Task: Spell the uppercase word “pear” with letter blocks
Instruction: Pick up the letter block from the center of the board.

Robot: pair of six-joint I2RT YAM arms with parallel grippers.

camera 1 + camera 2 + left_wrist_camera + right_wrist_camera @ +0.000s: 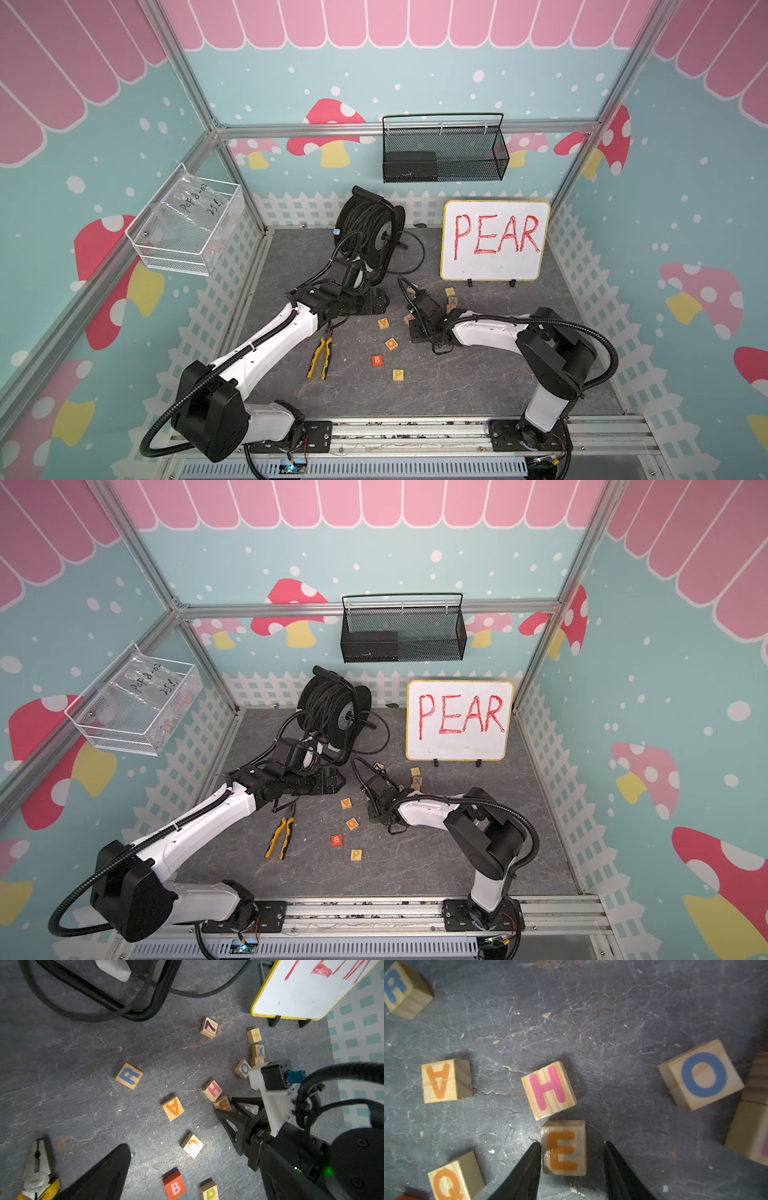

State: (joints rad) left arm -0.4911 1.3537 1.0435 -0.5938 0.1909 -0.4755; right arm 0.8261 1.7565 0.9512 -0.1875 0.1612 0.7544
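Pale wood with an orange letter printed on top: the E block (563, 1148) lies flat on the dark stone-look tabletop (633, 1022), just right of mid-frame in both top views, where the right arm's wrist hides most of it. Its grain runs in faint bands, its edges look square, and a glossy patch shows beside the letter. The right gripper (572, 1143) straddles it with jaws apart. One finger (529, 1167) is at one flat side and the other stands clear of the opposite side, so nothing is clamped yet. A good grasp likely means shifting to centre the cube first, since an uneven close would probably push it sideways. The H block (549, 1089) sits just beside the far edge of the E, nearly touching, so a straight vertical lift seems safest. The A block (383, 323) lies at mid-frame and the P block (398, 375) at lower centre. The R block (402, 989) is well apart. The left gripper (379, 301) hangs wide open and empty, left of centre
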